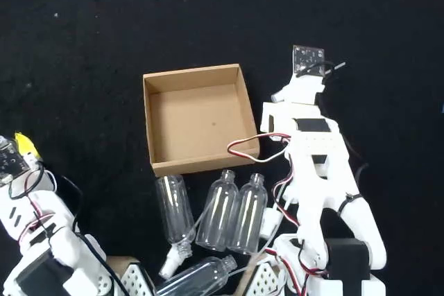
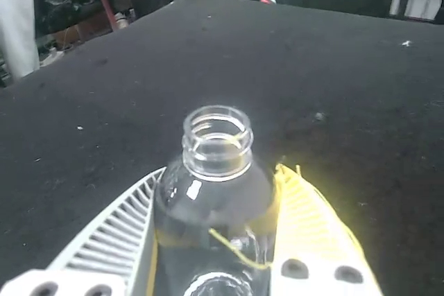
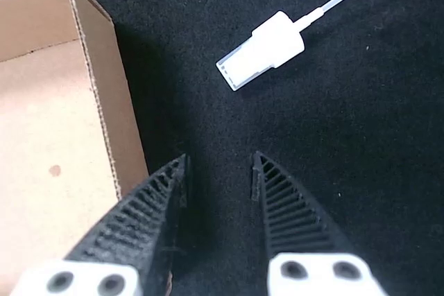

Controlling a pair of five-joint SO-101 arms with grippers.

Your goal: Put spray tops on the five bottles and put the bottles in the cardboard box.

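Cardboard box [image 3: 97, 102] just beside right end effector [image 3: 220, 159]; spray top [image 3: 267, 50] near.

overhead, close wrist views, right shares box [image 1: 198, 119]

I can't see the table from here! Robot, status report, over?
Left gripper shut on capless bottle. Right gripper open, spray top lying loose ahead of it. Cardboard box wall close beside it.
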